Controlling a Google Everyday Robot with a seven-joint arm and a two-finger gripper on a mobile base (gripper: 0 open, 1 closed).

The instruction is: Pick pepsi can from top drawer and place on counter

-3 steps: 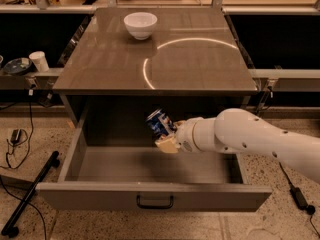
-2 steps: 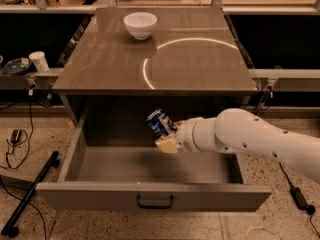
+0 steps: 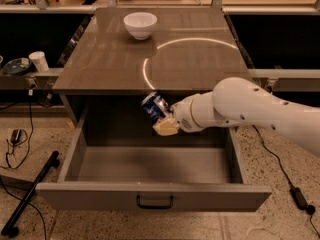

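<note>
The pepsi can (image 3: pixel 153 106), blue with silver ends, hangs tilted in the air above the open top drawer (image 3: pixel 150 164), just below the front edge of the counter (image 3: pixel 150 59). My gripper (image 3: pixel 162 120) is shut on the pepsi can, holding it from the right and below. The white arm reaches in from the right side. Inside, the drawer shows only its plain grey floor, and the dark handle (image 3: pixel 155 202) sits on its front panel.
A white bowl (image 3: pixel 140 24) stands at the back of the counter. On the left ledge are a white cup (image 3: pixel 38 61) and a dark dish (image 3: pixel 16 66). A black pole (image 3: pixel 30 194) and cables lie on the floor at left; another cable lies at right.
The gripper has lifted the can slightly higher, closer to the counter's front edge. Nothing else has moved.
</note>
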